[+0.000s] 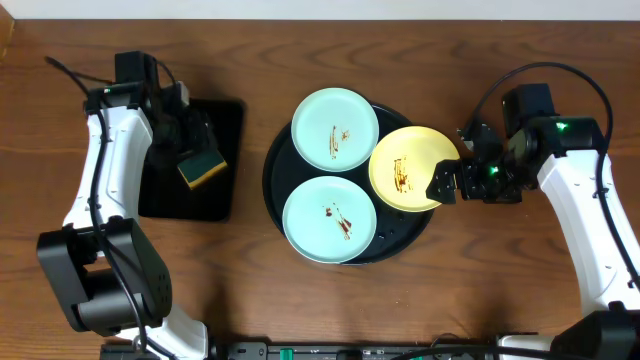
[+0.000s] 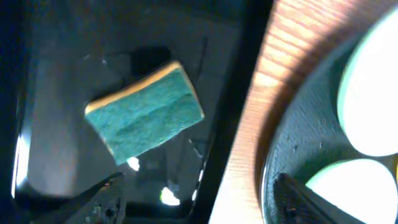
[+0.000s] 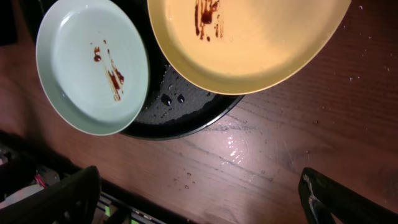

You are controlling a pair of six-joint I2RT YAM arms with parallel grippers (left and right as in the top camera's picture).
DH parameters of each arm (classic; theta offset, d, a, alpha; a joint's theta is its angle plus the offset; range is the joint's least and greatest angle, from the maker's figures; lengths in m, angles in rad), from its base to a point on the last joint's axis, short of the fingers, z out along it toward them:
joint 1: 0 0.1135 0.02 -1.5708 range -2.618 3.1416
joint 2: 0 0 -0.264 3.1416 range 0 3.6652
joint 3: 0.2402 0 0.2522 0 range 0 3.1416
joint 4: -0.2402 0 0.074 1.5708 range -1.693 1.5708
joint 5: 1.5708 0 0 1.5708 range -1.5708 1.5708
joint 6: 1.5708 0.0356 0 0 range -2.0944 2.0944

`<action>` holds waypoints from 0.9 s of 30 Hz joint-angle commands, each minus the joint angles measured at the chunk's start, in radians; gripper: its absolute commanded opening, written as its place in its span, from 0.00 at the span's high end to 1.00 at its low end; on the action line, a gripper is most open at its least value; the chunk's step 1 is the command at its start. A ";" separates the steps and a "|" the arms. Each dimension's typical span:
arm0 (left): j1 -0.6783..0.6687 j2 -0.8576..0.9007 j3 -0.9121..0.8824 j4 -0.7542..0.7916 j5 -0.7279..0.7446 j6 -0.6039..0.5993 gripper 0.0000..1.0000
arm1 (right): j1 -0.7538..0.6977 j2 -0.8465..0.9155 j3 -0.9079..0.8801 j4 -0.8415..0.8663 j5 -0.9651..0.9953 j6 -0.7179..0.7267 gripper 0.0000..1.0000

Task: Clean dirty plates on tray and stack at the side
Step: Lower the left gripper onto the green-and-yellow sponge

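Note:
On the round black tray [image 1: 274, 170] lie three plates with brown smears: a mint plate [image 1: 334, 128] at the back, a mint plate [image 1: 329, 219] at the front, and a yellow plate [image 1: 412, 168] overhanging the right rim. My right gripper [image 1: 452, 165] is open just right of the yellow plate. The right wrist view has the yellow plate [image 3: 249, 43] and a mint plate [image 3: 92, 65] ahead, with bare wood between the fingertips [image 3: 68, 199]. My left gripper [image 1: 192, 140] hangs open above a green and yellow sponge [image 2: 144, 112], holding nothing.
The sponge [image 1: 202, 167] lies on a small rectangular black tray [image 1: 225, 120] left of the round tray [image 2: 298, 143]. Water drops sit on the round tray's rim [image 3: 171, 99] and on the wood near it. A strip of wooden table separates the two trays.

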 commanded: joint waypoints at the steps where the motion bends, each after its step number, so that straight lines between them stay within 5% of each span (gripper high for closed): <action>1: -0.001 -0.007 0.018 -0.003 0.051 0.248 0.22 | 0.002 -0.014 0.019 -0.005 -0.015 -0.021 0.01; 10: 0.000 -0.007 0.018 -0.003 0.051 0.411 0.00 | 0.003 -0.014 0.019 -0.020 -0.015 -0.024 0.01; 27: 0.138 0.008 0.018 0.012 -0.002 0.519 0.02 | 0.003 -0.014 0.019 -0.047 -0.015 -0.031 0.01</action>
